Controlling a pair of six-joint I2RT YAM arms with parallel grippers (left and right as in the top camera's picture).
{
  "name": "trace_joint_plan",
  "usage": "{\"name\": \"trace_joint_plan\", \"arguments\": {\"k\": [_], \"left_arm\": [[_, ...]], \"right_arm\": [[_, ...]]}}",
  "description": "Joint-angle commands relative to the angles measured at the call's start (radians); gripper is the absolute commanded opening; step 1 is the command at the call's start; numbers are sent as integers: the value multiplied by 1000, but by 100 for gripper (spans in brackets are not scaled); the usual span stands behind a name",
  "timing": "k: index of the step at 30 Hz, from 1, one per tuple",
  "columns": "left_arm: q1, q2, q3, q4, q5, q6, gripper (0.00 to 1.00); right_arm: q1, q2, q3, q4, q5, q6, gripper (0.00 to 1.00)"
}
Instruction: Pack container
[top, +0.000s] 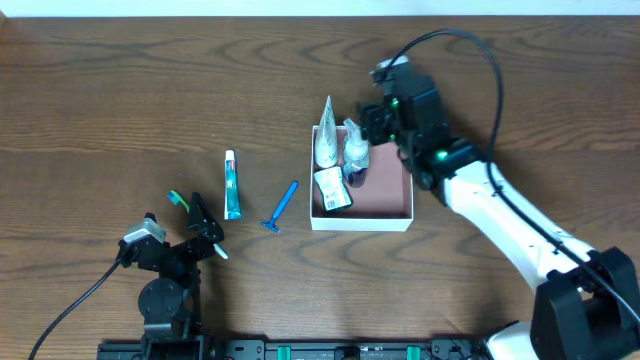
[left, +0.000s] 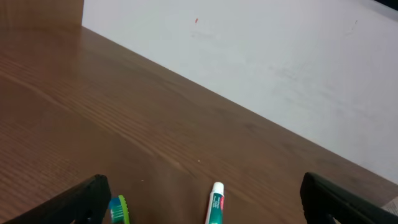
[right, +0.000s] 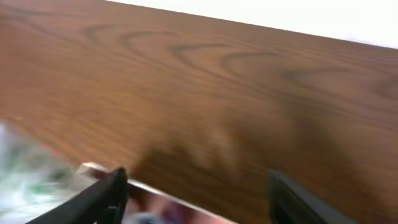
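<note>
We reckon the container (top: 370, 223), on the bench (top: 100, 120) just beside the razor (top: 282, 206), is light and thin-walled, so pinch its rim gently; left jaws and right jaws both gape empty.

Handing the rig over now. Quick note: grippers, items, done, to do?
Left gripper: open, at the toothbrush, not closed on it.
Right gripper: open, empty, over the far side of the container.
Done: white tube, small bottle and packet are in the container.
To do: toothbrush, toothpaste and razor, all on the table beside the container.
</note>
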Motion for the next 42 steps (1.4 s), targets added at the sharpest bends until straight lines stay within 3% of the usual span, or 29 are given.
{"name": "trace_joint_plan", "arguments": {"k": [1, 4, 11, 18, 26, 34, 37, 42], "left_arm": [[-2, -5, -22, -35, -5, 9, 98], [-2, -5, -22, -35, -5, 9, 98], [-2, -5, -22, -35, -5, 9, 98], [-2, -5, -22, -34, -19, 11, 98], [-2, -5, -22, -23, -39, 10, 98], [-2, -6, -18, 98, 5, -3, 98], [-2, 5, 29, 33, 78, 10, 98], [-2, 167, 227, -269, 4, 9, 98]], "right_arm": [[-58, -84, 49, -34, 47, -7, 77], [-132, -177, 54, -98, 61, 2, 99], [-353, -344, 54, -243, 97, 91, 99], [-532, -385, 53, -364, 97, 90, 99], [-557, -384, 53, -505, 96, 90, 99], [-557, -384, 53, -597, 96, 90, 99], [-557, -384, 53, -601, 96, 90, 99], [-557, -384, 53, -601, 96, 90, 99]]}}
